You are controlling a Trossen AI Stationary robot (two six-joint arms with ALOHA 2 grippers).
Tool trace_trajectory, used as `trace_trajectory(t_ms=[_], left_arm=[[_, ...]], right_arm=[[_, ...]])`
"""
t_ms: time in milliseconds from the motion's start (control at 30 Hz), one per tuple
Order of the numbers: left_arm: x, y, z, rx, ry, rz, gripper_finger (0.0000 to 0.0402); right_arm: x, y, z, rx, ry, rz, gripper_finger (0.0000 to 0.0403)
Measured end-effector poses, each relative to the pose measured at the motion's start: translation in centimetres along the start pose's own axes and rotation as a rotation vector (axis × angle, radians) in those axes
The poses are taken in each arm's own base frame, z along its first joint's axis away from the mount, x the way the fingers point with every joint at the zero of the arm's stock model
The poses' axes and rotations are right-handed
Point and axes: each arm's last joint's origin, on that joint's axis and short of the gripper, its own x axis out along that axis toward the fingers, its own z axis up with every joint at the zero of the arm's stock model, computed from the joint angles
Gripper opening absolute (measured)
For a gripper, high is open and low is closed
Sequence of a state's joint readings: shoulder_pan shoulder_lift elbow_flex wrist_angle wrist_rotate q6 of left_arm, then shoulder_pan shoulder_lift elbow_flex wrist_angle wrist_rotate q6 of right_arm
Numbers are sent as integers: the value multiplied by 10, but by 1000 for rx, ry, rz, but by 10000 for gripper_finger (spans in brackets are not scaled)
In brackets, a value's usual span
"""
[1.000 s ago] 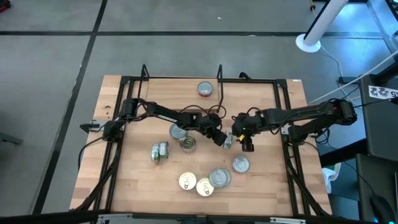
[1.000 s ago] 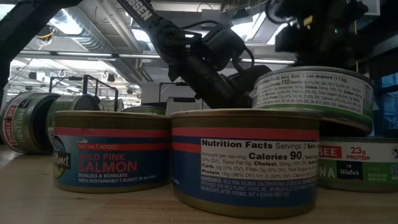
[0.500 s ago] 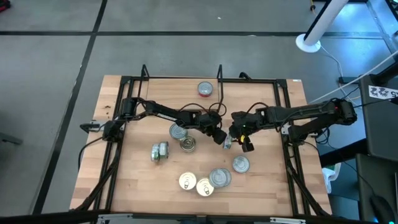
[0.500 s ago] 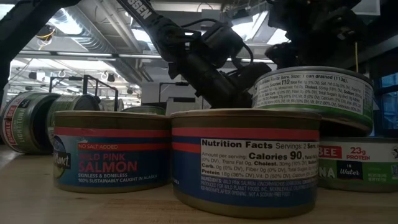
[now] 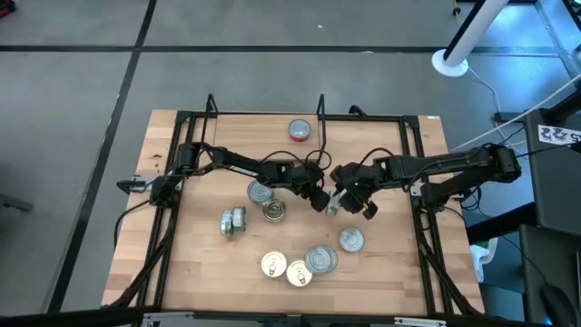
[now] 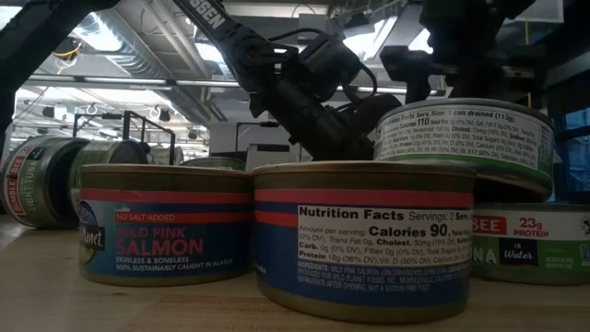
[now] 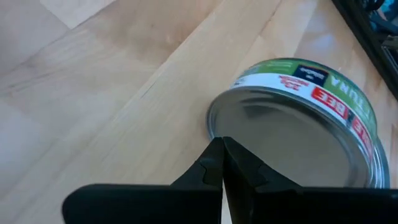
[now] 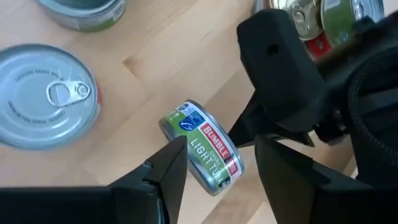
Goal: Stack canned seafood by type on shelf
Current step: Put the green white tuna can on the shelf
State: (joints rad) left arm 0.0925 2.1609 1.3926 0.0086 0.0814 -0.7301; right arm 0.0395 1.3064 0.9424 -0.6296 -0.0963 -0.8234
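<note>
A green-labelled tuna can stands tipped up on its rim at mid-table. My left gripper is shut, its tips at the can's silver end. My right gripper hangs open above the can, one finger on each side, and I see no touch. A red-sided can sits on the shelf at the far edge. Several more cans lie on the near half of the table. My left gripper touches the tuna can's flat silver end close to its rim with its shut fingertips. It comes slanting down from the table's left. The can is tilted, its lower rim on the wood and its label facing up.
Two cans lie under the left arm, and two lie on their sides further left. A black frame borders the table. In the low view, salmon cans fill the foreground.
My right gripper has rolled about its own axis above the tuna can, so its fingers now stand turned, and it has stayed open. The can and my left gripper have kept their places.
</note>
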Motion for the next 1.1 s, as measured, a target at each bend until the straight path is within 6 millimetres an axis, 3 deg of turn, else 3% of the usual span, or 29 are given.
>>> trace_trajectory(t_ms=[133, 667, 933, 1100], left_arm=[[-5, -2, 1, 3, -4, 22, 0], [-101, -28, 22, 146, -85, 267, 0], [-112, -30, 22, 148, -77, 289, 0], [-113, -29, 21, 150, -64, 302, 0]], right_arm=[[0, 0, 0, -24, 0, 0, 188], [3, -1, -1, -141, 41, -21, 188], [31, -2, -6, -240, 150, 30, 188], [38, -1, -8, -267, 206, 29, 188]])
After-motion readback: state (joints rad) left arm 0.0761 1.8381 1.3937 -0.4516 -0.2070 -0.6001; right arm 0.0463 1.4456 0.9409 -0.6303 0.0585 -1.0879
